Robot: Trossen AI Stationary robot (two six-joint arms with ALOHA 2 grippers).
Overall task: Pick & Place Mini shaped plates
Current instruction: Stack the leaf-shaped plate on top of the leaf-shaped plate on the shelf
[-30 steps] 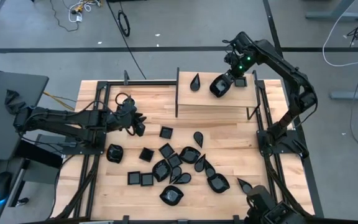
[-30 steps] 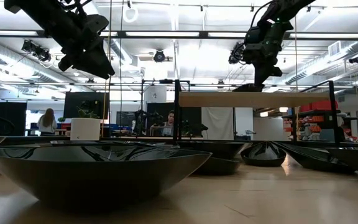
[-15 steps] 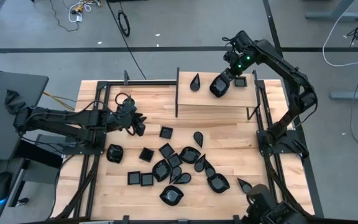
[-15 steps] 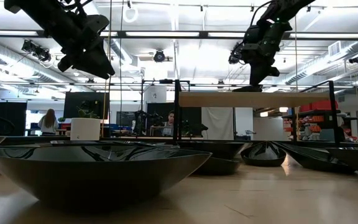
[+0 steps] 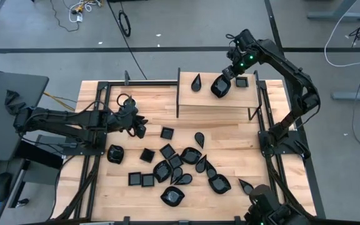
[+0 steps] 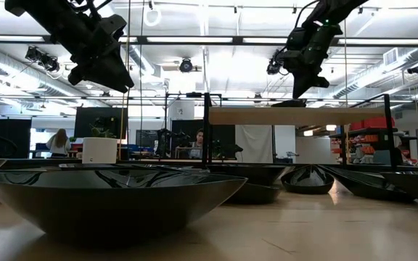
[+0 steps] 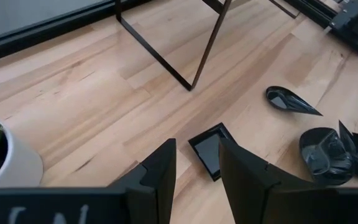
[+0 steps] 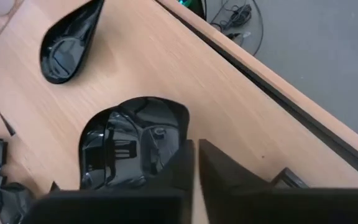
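While most mini shaped plates (image 5: 180, 164) crowd the frame's lower centre, three sit on the upper-right shelf (image 5: 217, 100) beneath the right gripper (image 5: 232, 70), fingers together, empty.

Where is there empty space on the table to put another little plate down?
Bare wood runs along the table's strip under the shelf, and at the far left by the left gripper. The black plates crowd the middle.

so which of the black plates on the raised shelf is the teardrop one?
The teardrop plate nearest the shelf's left end, lying alone. The rounded plate sits beside the right tool, and a square one lies past it.
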